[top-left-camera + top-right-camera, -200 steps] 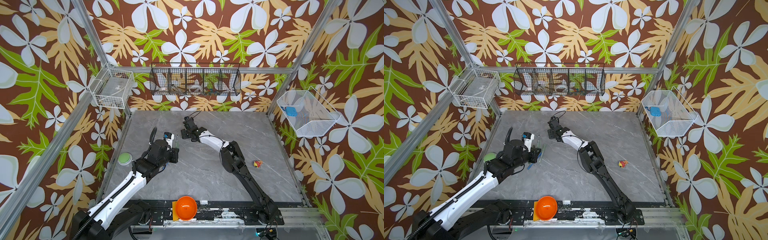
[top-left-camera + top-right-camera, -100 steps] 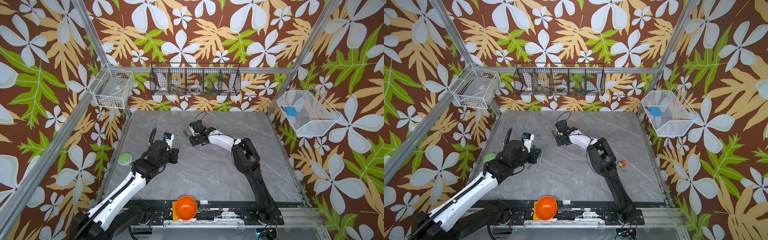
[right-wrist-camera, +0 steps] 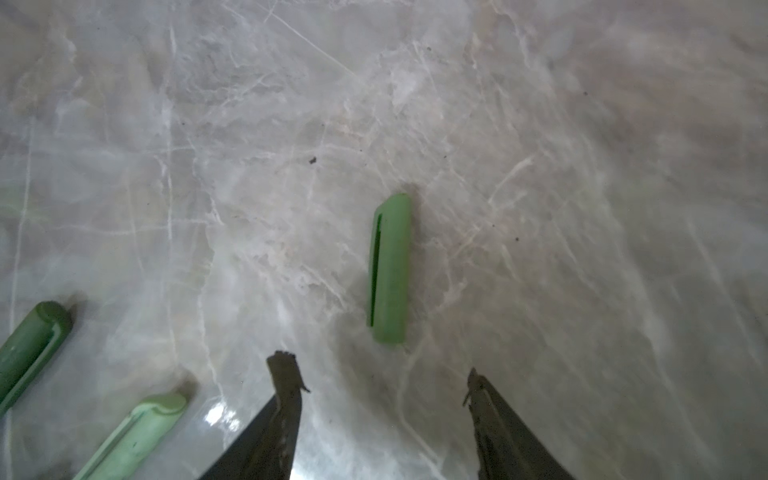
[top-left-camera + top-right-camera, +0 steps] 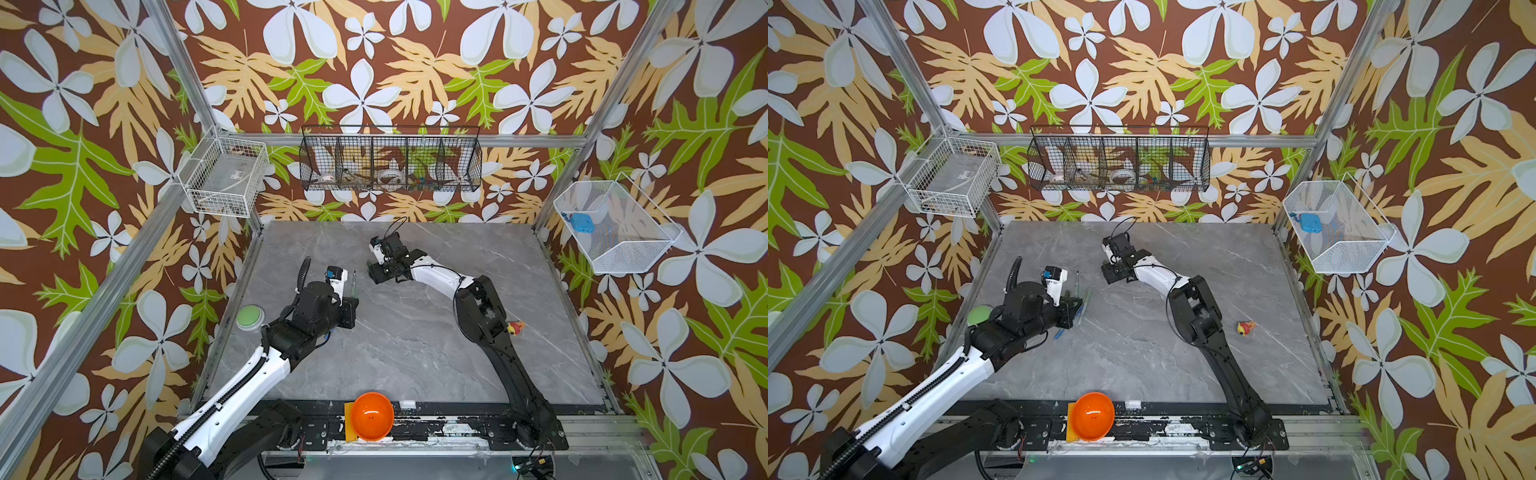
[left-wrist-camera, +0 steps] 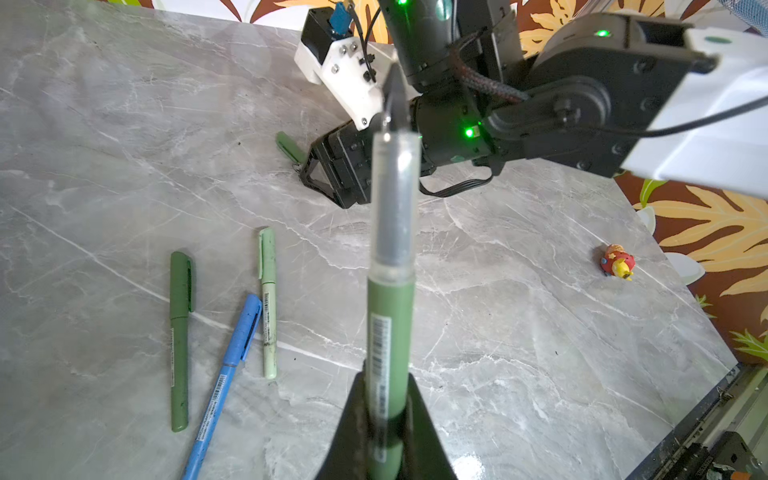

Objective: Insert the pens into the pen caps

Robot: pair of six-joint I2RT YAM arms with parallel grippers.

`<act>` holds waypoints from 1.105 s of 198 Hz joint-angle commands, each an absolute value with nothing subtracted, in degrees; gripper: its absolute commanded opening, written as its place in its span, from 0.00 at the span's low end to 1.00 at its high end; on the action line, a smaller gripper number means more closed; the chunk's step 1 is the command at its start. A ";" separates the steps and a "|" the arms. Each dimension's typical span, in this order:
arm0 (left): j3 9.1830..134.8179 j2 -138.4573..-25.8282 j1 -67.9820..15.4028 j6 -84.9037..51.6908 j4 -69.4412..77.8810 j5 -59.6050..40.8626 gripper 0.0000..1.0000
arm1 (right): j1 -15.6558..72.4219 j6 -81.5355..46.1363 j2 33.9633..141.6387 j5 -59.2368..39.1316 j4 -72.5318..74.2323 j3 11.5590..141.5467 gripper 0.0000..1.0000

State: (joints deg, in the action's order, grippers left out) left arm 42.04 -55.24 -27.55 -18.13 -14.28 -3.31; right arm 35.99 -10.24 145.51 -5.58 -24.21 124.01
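My left gripper (image 5: pixel 384 415) is shut on a dark green pen (image 5: pixel 390 332), held upright with its clear front section and dark tip uppermost; both top views show this pen (image 4: pixel 354 282) (image 4: pixel 1077 279). A dark green pen cap (image 3: pixel 390 270) lies flat on the table just ahead of my right gripper (image 3: pixel 378 378), which is open and empty. In the left wrist view the cap (image 5: pixel 289 146) lies right beside that gripper. Three capped pens lie together on the table: dark green (image 5: pixel 179 332), blue (image 5: pixel 226 374) and pale green (image 5: pixel 268 299).
A small red and yellow toy (image 4: pixel 515 327) lies right of the right arm. A green round button (image 4: pixel 249 316) sits at the table's left edge and an orange bowl (image 4: pixel 372 415) at the front edge. Wire baskets (image 4: pixel 390 160) hang on the walls.
The right gripper swung out to the right and came back left towards the cap. The left arm kept the pen still.
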 commanded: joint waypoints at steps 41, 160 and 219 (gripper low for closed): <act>41.58 -55.29 -27.51 -18.54 -12.92 -3.44 0.00 | 36.04 -12.15 150.10 -3.88 -25.14 129.29 0.54; 37.79 -53.28 -27.51 -18.15 -8.48 -6.88 0.00 | 35.95 -13.85 139.99 -3.89 -21.38 115.09 0.12; 37.88 -53.95 -27.51 -18.30 -6.88 -8.10 0.00 | 35.90 -12.21 127.53 -5.25 -14.24 94.18 0.42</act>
State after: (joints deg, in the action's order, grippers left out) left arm 37.63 -54.19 -27.55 -18.15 -9.61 -7.38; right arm 35.88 -13.72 129.99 -5.15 -19.14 98.04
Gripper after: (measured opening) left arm 0.125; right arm 0.233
